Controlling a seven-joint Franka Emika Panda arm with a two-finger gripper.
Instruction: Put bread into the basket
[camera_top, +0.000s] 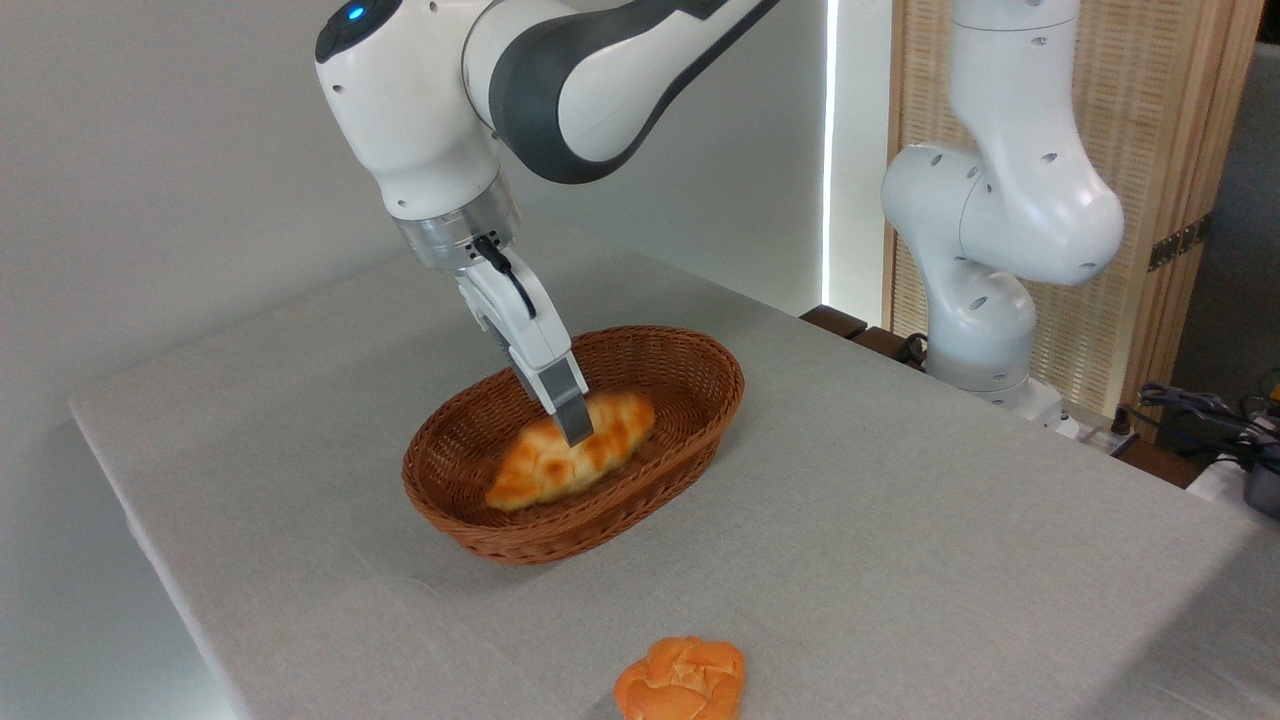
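An orange knotted bun lies on the grey tablecloth.

One fixed camera is looking down at an angle from the near side, sitting fairly close to the table and facing the far wall, with the arm's base at far right.
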